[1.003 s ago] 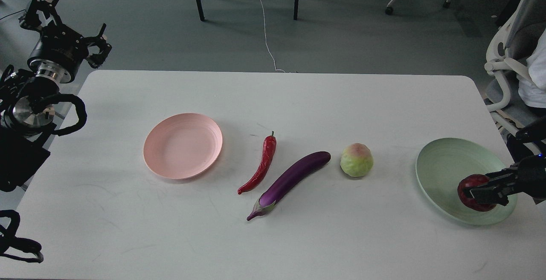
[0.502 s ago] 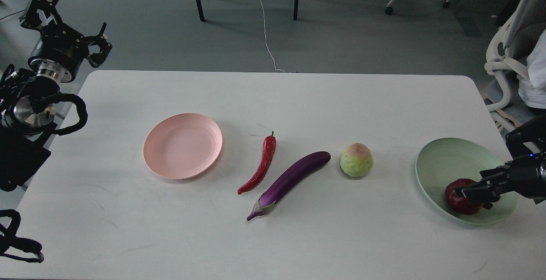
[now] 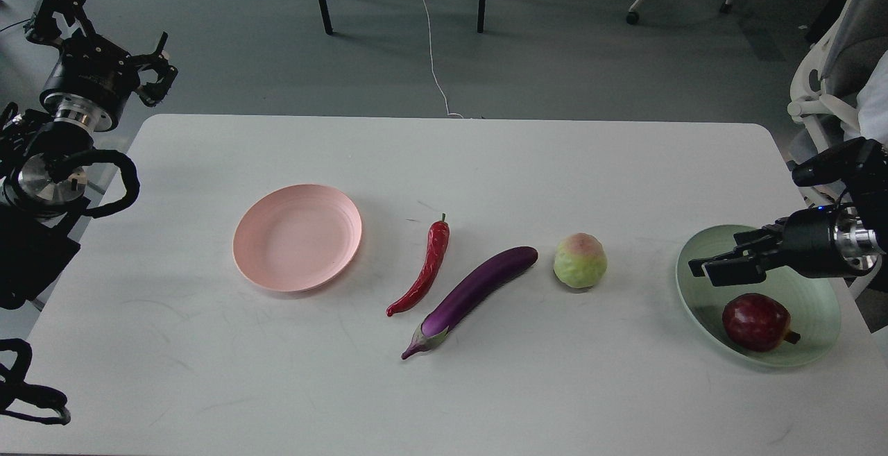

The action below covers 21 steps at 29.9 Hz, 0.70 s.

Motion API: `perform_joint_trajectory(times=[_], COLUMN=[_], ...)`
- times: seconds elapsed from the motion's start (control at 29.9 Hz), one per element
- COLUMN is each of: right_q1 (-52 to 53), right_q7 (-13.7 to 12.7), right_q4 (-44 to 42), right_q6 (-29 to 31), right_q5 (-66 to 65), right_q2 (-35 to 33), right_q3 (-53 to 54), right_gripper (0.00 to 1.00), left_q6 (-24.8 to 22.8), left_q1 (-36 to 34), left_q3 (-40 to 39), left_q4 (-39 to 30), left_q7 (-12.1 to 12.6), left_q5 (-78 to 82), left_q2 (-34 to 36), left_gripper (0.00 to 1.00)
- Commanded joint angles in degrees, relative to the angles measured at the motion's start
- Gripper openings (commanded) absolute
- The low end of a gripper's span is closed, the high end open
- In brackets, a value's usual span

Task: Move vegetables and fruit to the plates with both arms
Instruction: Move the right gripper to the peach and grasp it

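Observation:
The dark red fruit (image 3: 756,322) lies in the mint green plate (image 3: 817,296) at the right. My right gripper (image 3: 721,264) hovers open and empty above the plate's left part, clear of the fruit. The yellow-green fruit (image 3: 580,260), the purple eggplant (image 3: 472,296) and the red chili (image 3: 424,266) lie on the white table (image 3: 444,386) at the middle. The pink plate (image 3: 297,237) holds nothing. My left gripper (image 3: 104,46) is raised off the table's far left corner, fingers spread, empty.
An office chair (image 3: 825,95) and a seated person's white sleeve stand past the table's right edge. Table legs, a chair base and a white cable are on the floor beyond the far edge.
My right gripper set the dark red fruit into the green plate, opened, and rose up and left away from it. The left arm shifted only slightly.

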Motion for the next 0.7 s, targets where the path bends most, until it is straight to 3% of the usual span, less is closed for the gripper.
perform_joint_trajectory(times=[0.0,0.13,0.67], right_q1=[0.5,0.1,0.2], right_q7=[0.0,-0.2,-0.5], right_q4=[-2.2,-5.0,-15.3], right_q6=[1.1,1.2,4.8], right_q5=[0.8,2.6,8.0], right_q2=[6.0,12.9,28.6], right_q3=[0.0,0.0,-2.4], right_gripper=[0.98,0.98,0.96], left_q6=[0.0,0.0,0.0], left_q1=[-0.1,-0.1,0.0], left_q3=[0.0,0.0,0.0], left_q4=[0.0,0.0,0.0], left_q7=[-0.1,-0.3,-0.4], left_q5=[0.0,0.0,-0.1], left_q2=[0.2,0.2,0.1], left_gripper=[0.98,0.98,0.98])
